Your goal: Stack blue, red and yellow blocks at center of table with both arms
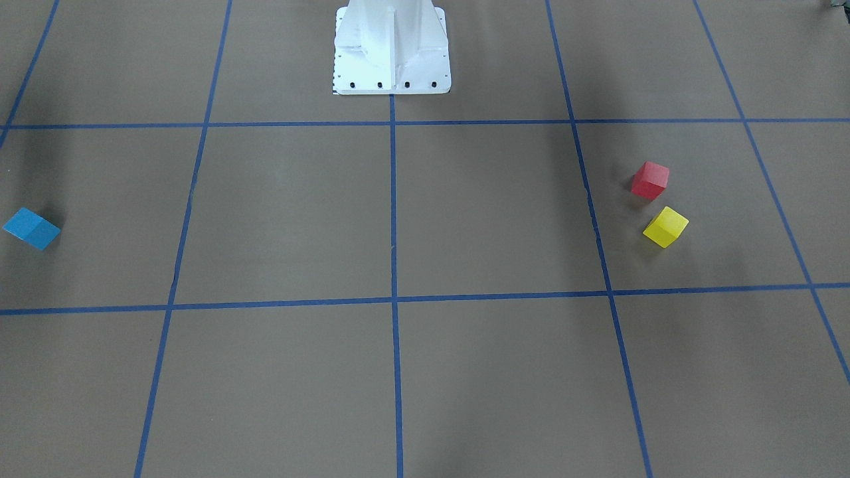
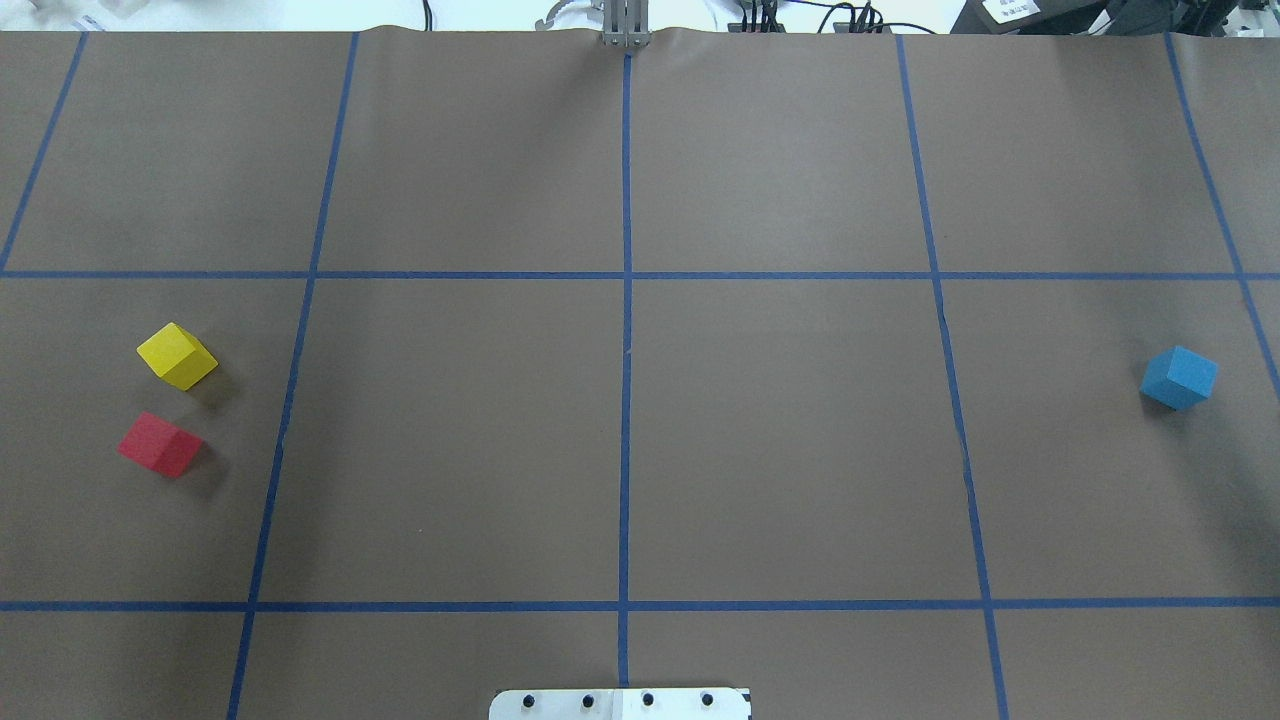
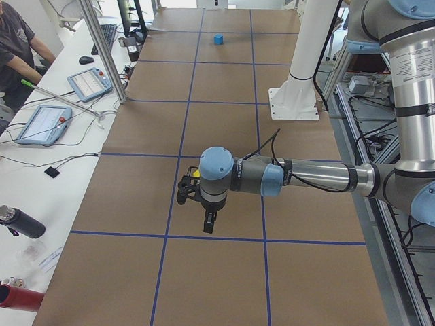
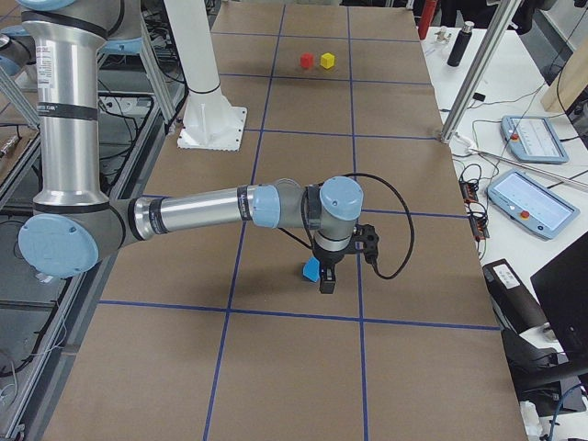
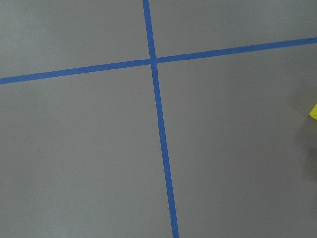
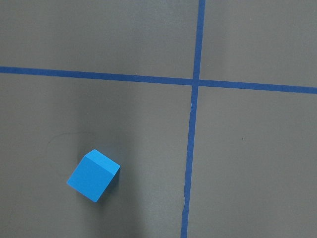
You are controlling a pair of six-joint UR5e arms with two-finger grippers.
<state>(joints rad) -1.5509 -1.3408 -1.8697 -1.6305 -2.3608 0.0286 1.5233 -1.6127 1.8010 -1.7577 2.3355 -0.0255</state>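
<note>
**Worktop** [image 2: 450,450]: brown sheet with a blue tape grid. All three blocks lie well away from its centre.

**Right arm** [image 4: 202,213]: hangs over the blue block [image 2: 1180,377]. I cannot tell whether its jaws are parted or closed.

**Left arm** [image 3: 306,178]: hangs beside the yellow block [image 2: 177,355]. Its jaws cannot be told either.

**Blue block:** far out on the robot's right, askew to the grid.

**Red block** [image 2: 160,444] and yellow block: on the robot's left, near each other but apart, both askew.

**Hazards:**
- Jaws not squared to the turned faces may spin a block.
- Descending on one of the pair may knock its neighbour.
- The arms may clash at centre.
</note>
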